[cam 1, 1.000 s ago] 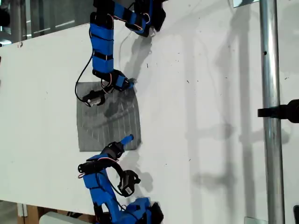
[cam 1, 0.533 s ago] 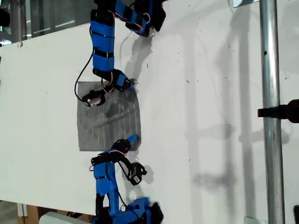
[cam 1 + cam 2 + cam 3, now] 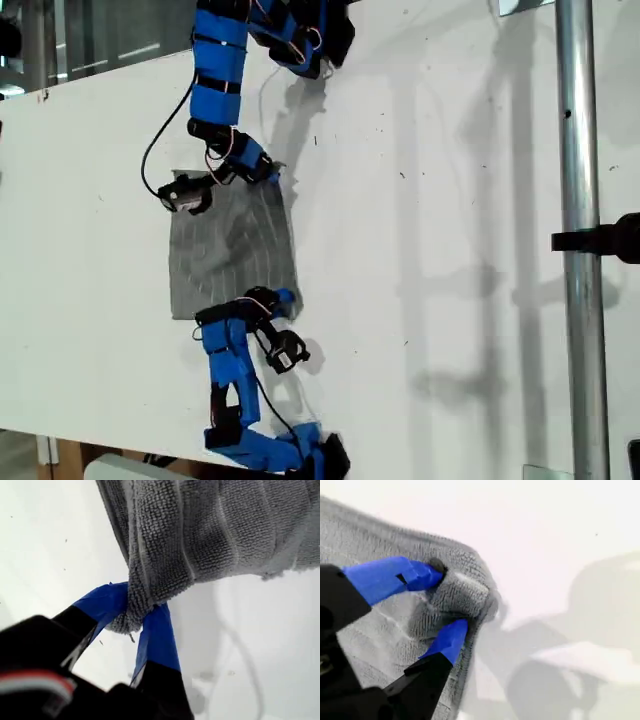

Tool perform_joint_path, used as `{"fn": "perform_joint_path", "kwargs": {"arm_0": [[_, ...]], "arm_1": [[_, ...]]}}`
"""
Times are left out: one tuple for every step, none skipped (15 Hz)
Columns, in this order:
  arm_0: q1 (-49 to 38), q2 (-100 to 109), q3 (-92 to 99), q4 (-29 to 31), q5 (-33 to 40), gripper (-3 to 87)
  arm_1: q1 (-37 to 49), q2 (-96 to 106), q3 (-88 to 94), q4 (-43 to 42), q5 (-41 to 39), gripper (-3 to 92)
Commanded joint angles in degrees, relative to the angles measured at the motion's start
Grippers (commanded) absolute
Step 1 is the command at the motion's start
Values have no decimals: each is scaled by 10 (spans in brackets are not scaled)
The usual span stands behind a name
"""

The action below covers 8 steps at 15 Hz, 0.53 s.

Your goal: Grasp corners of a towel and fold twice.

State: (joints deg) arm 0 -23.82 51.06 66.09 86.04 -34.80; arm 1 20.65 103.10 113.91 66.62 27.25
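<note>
Towel place: the towel (image 3: 233, 250) lies on the white table (image 3: 450, 250) with one corner lifted, left of centre in the exterior view.
My first gripper (image 3: 135, 612): clenched on a bunched corner of the cloth.
My second gripper (image 3: 451, 600): pinching another corner, which is puckered between its fingers.
Progress: two corners gripped; no fold made yet, both folds left, I judge.
Views: wrist views show the pinches; the exterior view shows the whole cloth but cannot tell me which arm is which.

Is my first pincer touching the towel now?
Touching. The first wrist view shows my first pincer closed on a bunched corner of the towel, with grey fabric squeezed between both blue tips.
</note>
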Motion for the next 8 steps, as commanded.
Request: {"fn": "perform_joint_path", "kwargs": {"arm_0": [[33, 10, -19, 13, 11, -29], [48, 16, -34, 12, 16, -29], [62, 29, -50, 20, 17, -29], [70, 54, -56, 32, 12, -29], [78, 91, -61, 48, 6, -29], [88, 136, -62, 66, -4, -29], [103, 185, -60, 74, -14, -29], [124, 230, -49, 75, -26, -29]], "arm_1": [[10, 63, 6, 18, 4, -2], [4, 60, 9, 18, 3, -2], [0, 52, 9, 15, 5, -2], [-4, 49, 10, 11, 6, -2], [-11, 47, 5, 11, 6, -2], [-30, 41, -4, 17, 11, -2], [-59, 31, -18, 27, 24, -2], [-98, 22, -29, 32, 42, -2]]}}
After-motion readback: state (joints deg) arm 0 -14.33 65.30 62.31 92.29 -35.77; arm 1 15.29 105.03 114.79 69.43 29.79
